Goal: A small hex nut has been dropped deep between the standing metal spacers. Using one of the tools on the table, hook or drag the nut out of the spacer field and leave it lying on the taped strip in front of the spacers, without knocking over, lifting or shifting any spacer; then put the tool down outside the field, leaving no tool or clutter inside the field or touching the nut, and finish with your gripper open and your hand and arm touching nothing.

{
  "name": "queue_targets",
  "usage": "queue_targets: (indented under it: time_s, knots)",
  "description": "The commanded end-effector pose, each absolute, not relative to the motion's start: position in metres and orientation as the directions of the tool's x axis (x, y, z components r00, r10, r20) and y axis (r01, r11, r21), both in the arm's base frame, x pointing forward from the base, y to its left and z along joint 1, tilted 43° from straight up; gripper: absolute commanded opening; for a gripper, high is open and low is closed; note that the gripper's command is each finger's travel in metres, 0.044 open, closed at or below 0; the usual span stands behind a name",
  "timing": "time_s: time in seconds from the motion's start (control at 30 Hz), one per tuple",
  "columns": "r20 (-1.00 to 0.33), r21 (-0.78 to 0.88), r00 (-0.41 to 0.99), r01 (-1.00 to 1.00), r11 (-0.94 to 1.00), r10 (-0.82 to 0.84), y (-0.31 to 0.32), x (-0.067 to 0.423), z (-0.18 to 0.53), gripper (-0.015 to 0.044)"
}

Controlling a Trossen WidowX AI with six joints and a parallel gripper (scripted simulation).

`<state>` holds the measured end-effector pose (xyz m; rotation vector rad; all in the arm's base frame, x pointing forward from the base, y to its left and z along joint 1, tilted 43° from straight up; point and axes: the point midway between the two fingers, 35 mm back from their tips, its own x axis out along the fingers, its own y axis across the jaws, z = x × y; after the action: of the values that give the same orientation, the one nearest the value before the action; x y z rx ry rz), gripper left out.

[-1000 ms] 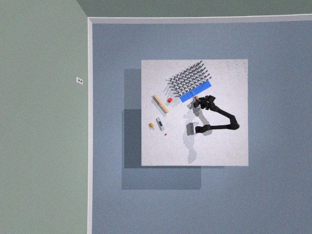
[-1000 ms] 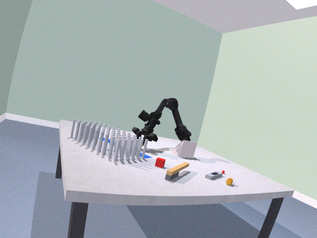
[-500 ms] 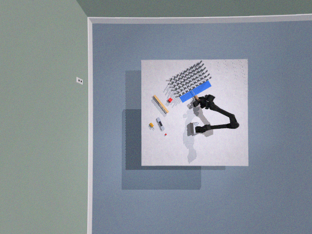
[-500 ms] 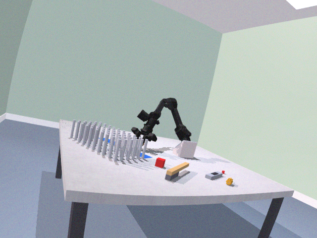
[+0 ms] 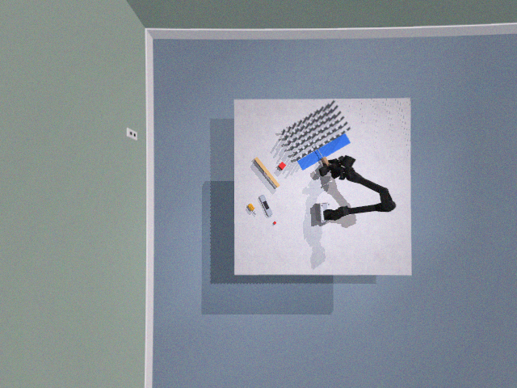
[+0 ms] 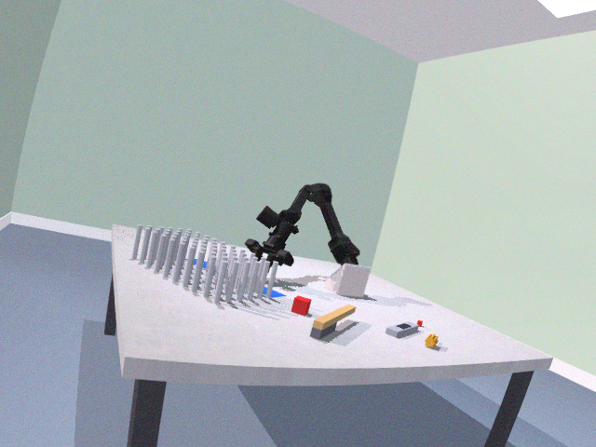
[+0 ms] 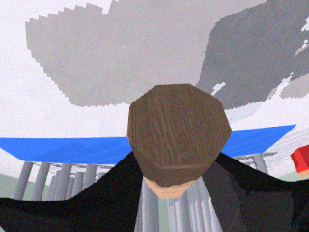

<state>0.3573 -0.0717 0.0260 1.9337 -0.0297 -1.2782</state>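
My gripper (image 5: pixel 325 167) (image 6: pixel 269 256) (image 7: pixel 169 151) is shut on a tool with a brown wooden handle (image 5: pixel 323 160) (image 7: pixel 180 128). It hangs low at the front edge of the blue taped strip (image 5: pixel 338 145) (image 6: pixel 275 292) (image 7: pixel 71 150). The tool's thin shaft (image 5: pixel 317 152) crosses the strip towards the field of grey standing spacers (image 5: pixel 313 127) (image 6: pixel 202 264) (image 7: pixel 150 219). All the spacers that I can see stand upright. The hex nut shows in no view. In the wrist view the handle's end hides the tool's tip.
A red cube (image 5: pixel 281 166) (image 6: pixel 301 304) lies by the strip's left end. A wood-topped bar (image 5: pixel 266 172) (image 6: pixel 332 318), a grey device (image 5: pixel 265 205) (image 6: pixel 402 329), a yellow piece (image 5: pixel 250 207) (image 6: pixel 431 340) and a tiny red piece (image 5: pixel 274 222) (image 6: pixel 419 322) lie further left. The arm's white base box (image 5: pixel 319 212) (image 6: pixel 352 280) stands mid-table.
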Motion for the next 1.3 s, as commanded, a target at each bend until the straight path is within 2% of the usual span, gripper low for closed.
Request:
queue_targets:
  time_s: [0.0,1.27]
  knots:
    - [-0.758,0.628,0.495,0.375,-0.682,-0.425,-0.071,0.362,0.027,0.0]
    - [-0.757,0.628,0.496,0.375,-0.682,-0.424,-0.064,0.383,0.02,0.0]
